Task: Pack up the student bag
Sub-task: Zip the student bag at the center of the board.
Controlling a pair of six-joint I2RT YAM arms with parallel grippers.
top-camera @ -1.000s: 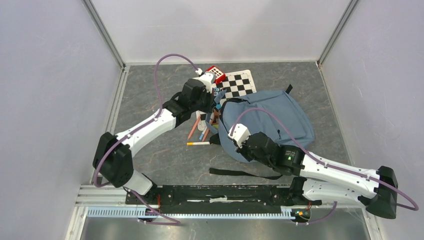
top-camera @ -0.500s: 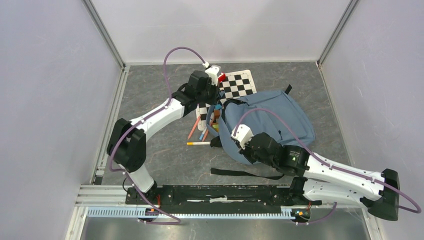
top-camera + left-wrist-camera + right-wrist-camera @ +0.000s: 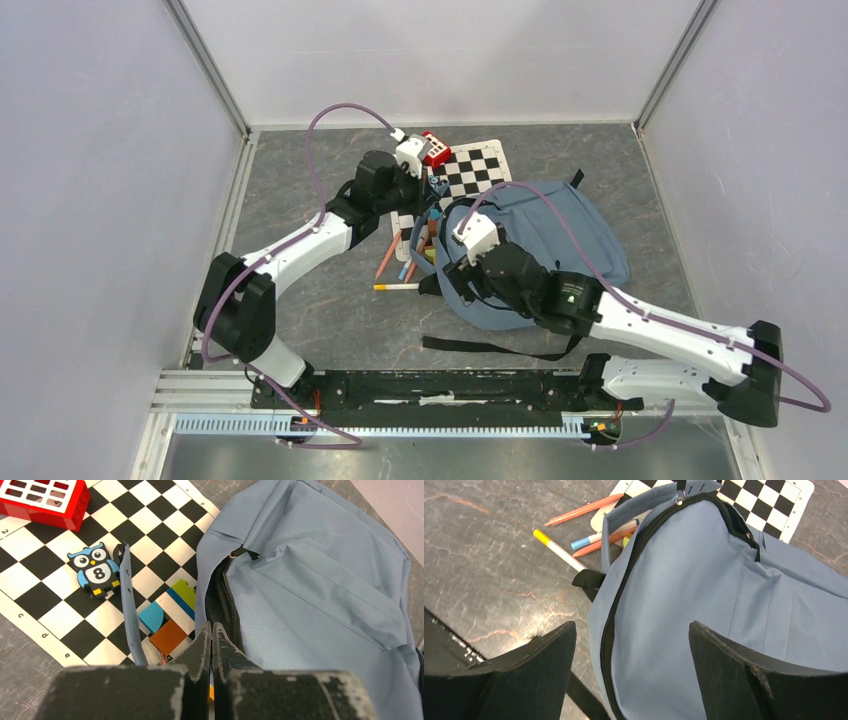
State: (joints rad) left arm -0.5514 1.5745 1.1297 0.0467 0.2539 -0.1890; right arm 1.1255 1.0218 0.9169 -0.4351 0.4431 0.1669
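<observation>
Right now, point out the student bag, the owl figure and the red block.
student bag (image 3: 684, 595): right wrist view, its front panel.
owl figure (image 3: 96, 572): left wrist view, its numbered belly.
red block (image 3: 42, 495): left wrist view, its gridded top.

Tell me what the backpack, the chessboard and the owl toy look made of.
Backpack: woven blue-grey fabric, matte; the fine weave, stitched seams and soft folds show it.
Chessboard: a thin flat sheet, probably printed card or vinyl, matte; its edge looks very thin.
Owl toy: likely moulded rubber or soft plastic; flat, with raised coloured parts.
</observation>
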